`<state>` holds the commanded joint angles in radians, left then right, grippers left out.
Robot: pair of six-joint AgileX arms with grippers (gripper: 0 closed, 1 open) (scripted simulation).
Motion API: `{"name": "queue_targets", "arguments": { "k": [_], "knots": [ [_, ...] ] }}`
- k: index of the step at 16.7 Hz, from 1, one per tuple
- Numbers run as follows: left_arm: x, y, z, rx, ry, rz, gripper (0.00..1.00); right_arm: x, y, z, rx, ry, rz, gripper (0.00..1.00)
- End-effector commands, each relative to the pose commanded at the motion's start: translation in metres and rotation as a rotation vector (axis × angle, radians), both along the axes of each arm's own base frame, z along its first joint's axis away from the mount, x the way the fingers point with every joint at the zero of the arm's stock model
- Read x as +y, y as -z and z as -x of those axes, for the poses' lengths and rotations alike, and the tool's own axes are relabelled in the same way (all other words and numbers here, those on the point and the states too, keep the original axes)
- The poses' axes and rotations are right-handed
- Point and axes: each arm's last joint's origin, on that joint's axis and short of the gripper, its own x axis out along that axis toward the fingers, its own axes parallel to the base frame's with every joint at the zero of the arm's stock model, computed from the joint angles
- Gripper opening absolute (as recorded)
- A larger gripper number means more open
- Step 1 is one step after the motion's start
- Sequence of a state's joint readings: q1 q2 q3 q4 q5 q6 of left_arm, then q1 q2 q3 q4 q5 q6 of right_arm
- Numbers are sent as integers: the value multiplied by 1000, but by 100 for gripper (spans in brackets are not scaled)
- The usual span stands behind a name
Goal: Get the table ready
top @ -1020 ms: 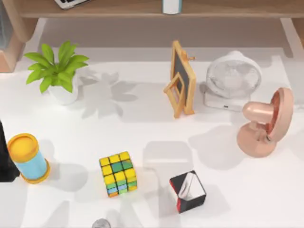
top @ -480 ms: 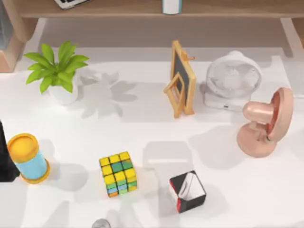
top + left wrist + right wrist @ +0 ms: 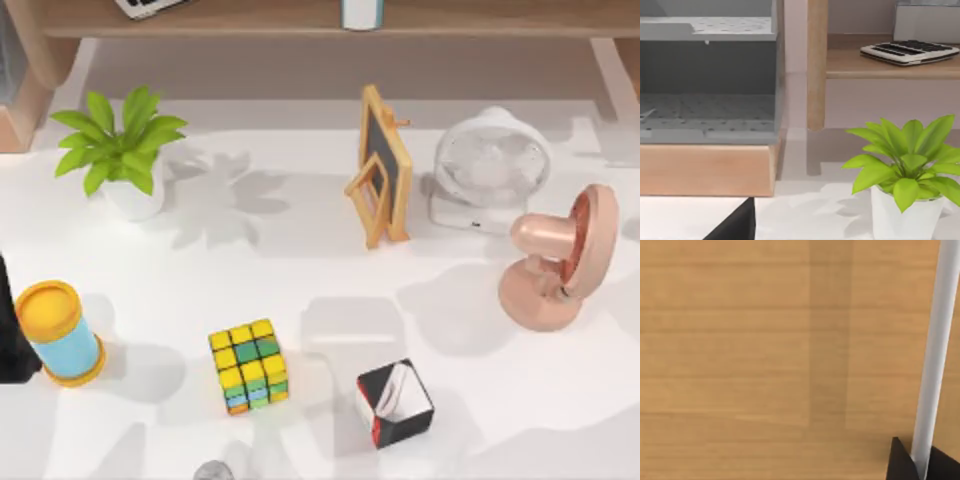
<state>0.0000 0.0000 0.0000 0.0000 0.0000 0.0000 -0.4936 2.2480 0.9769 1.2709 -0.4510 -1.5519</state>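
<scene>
Broadly, the table [image 3: 300, 270] is a smooth white expanse; I cannot tell either gripper's grip.

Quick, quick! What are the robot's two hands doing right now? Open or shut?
Left gripper: cannot be told; a dark part of that arm sits at the left edge of the large white tabletop.
Right gripper: cannot be told; its wrist camera faces light brown wood.
</scene>
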Motion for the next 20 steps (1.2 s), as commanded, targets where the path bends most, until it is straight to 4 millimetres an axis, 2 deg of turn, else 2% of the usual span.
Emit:
{"name": "queue_targets", "arguments": {
  "k": [5, 7, 10, 12, 17, 20],
  "knots": [
    [0, 0, 0, 0, 0, 0, 100, 1, 3, -3, 14, -2, -7, 0],
    [0, 0, 0, 0, 0, 0, 100, 1, 8, -15, 30, -1, -15, 0],
    [0, 0, 0, 0, 0, 0, 100, -5, -5, -43, -16, 1, 6, 0],
    [0, 0, 0, 0, 0, 0, 100, -4, -3, -56, -6, 2, 0, 0],
    [0, 0, 0, 0, 0, 0, 100, -1, 0, -62, 2, 1, -3, 0],
    [0, 0, 0, 0, 0, 0, 100, -1, 0, -62, 2, 1, -3, 23]
  ]
}}
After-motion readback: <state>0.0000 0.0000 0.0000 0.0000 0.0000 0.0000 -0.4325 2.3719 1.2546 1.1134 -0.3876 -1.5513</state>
